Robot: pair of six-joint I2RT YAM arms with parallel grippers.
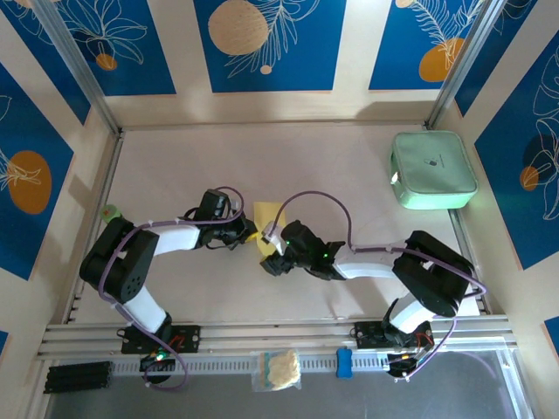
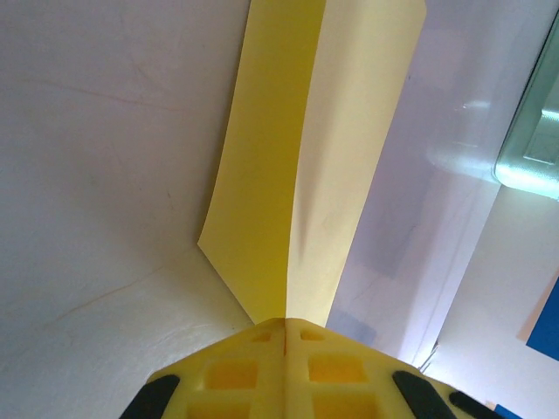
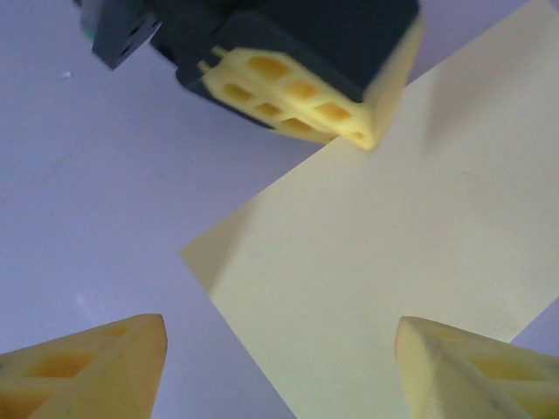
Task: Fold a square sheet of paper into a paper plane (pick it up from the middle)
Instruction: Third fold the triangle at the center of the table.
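At centre of the top view, the yellow sheet (image 1: 269, 216) lies on the pale worktop (image 1: 349, 157), with its long axis running up-frame and its lower end hidden under both wrists. A mint-green case (image 1: 434, 170) sits upper right, well apart. A bagged cream wad (image 1: 279, 368) lies bottom centre, past the rail.

The left wrist view adds that the left fingers (image 2: 253, 371) are closed, pinching the sheet's near end. A raised centre crease points from them straight to the top of the frame.

The right wrist view adds that the right fingers (image 3: 105, 358) stand wide apart at the bottom corners, gripping nothing. The sheet's corner lies between them.
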